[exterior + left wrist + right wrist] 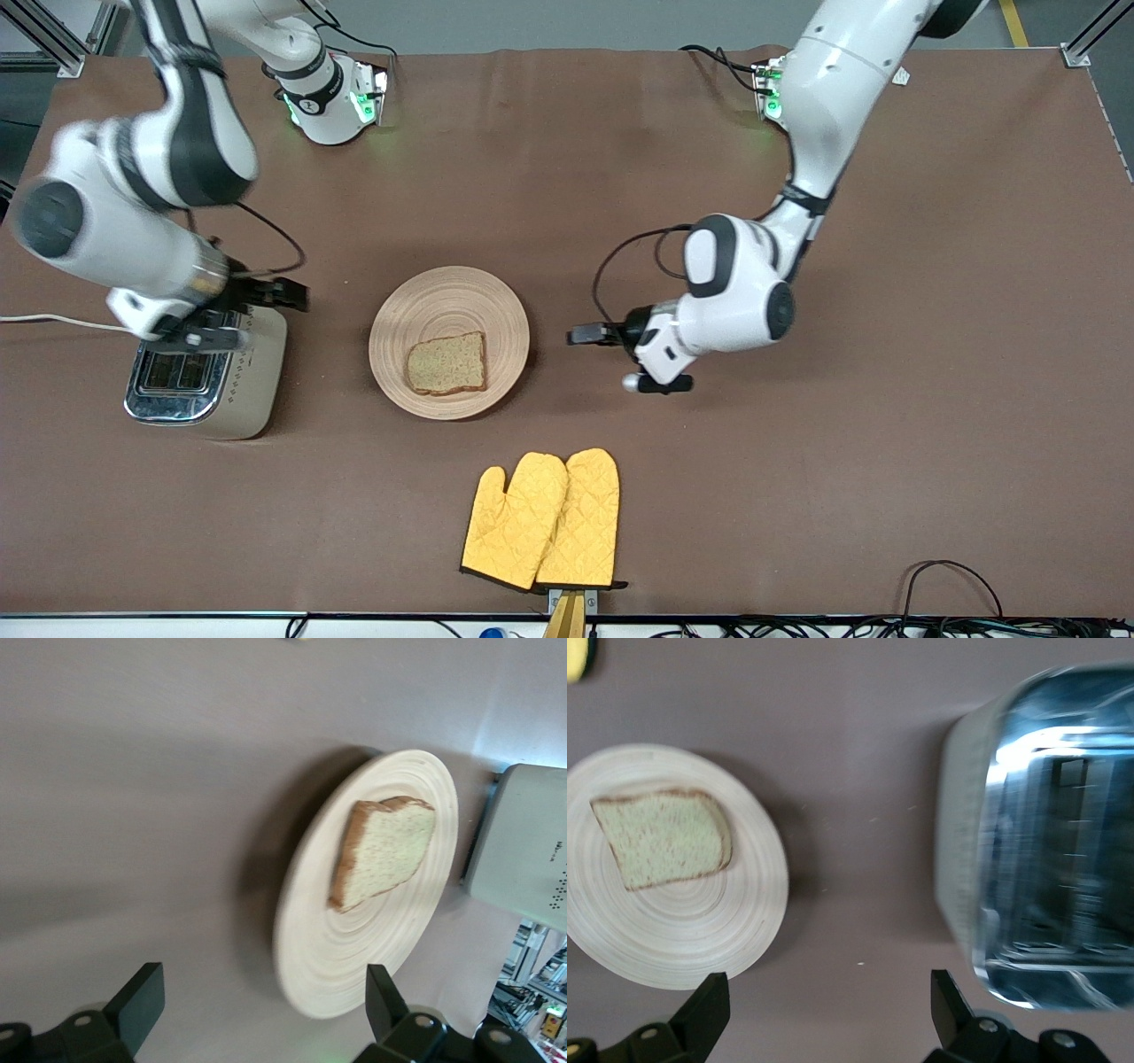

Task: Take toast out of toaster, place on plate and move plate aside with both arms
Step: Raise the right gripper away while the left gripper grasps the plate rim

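Observation:
The round wooden plate (443, 301) lies mid-table with the toast (446, 363) flat on its part nearer the front camera. My left gripper (583, 335) is open and empty, well above the table beside the plate toward the left arm's end, a short gap from the rim. The left wrist view shows the plate (354, 966) and toast (385, 850) ahead of my open left gripper (261, 1010). My right gripper (285, 293) is open and empty, over the toaster's edge. The right wrist view shows the plate (682, 930), toast (663, 837) and my right gripper (828, 1010).
A shiny two-slot toaster (208, 377) stands toward the right arm's end, with a white cord; it also shows in the right wrist view (1045, 833) and the left wrist view (523, 846). Two yellow oven mitts (545, 518) lie near the front edge.

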Motion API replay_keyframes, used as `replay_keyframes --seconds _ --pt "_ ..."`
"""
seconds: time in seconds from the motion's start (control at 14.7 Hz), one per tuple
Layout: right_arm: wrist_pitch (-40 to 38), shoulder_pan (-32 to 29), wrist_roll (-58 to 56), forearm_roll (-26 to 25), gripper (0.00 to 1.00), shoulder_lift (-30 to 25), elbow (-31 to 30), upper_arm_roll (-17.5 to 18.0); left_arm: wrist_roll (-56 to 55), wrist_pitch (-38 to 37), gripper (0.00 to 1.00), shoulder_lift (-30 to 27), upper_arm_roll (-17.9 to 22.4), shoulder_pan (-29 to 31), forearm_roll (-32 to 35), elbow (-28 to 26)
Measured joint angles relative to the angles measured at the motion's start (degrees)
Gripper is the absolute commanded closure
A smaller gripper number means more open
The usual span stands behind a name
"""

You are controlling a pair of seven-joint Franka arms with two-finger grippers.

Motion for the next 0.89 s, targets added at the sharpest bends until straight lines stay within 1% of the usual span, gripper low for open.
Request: replay_keyframes --seconds 0.07,0.14,0.2,0.34,0.55,0.61,0.68,0.82,0.89 --pt "-1.7 -0.7 -1.6 -1.3 0.03 -0.8 2.6 -1.0 0.0 1.8 0.0 1.9 0.0 -1.7 -1.5 1.8" --pt "-3.5 -1.7 -5.0 -2.9 0.03 -1.0 5.5 -1.8 0.0 3.4 0.0 3.9 0.0 -3.1 -2.4 3.6" --pt "-5.2 -3.0 -8.3 -3.9 0.02 -0.9 8.3 -2.1 0.0 5.0 0.0 5.7 0.0 -4.2 -2.7 5.1" --pt "-6.8 -6.4 -12.3 -4.4 0.0 -0.8 12.5 -2.4 0.0 8.0 0.01 9.0 0.0 -5.9 -2.9 7.6" --pt "-9.5 -10.1 -13.9 -4.4 0.0 -0.5 14.7 -2.5 0.0 11.8 0.14 12.5 -0.4 -7.9 -3.7 9.9" --pt "-10.7 -10.9 -14.0 -4.4 0.0 -0.5 15.1 -2.5 0.0 13.1 0.21 13.3 -0.7 -8.3 -3.7 10.5" --pt "-11.5 -11.2 -14.0 -4.4 0.0 -0.5 15.6 -2.5 0.0 14.0 0.32 13.9 -1.0 -8.6 -3.8 11.0" --pt "-12.1 -11.1 -14.0 -4.4 0.0 -0.5 17.2 -2.1 0.1 15.1 0.59 14.7 -1.3 -9.2 -3.8 11.5" --pt "-12.1 -11.0 -14.0 -4.4 0.0 -0.4 18.1 -1.8 0.3 15.4 0.7 15.0 -1.3 -9.4 -3.8 11.7"
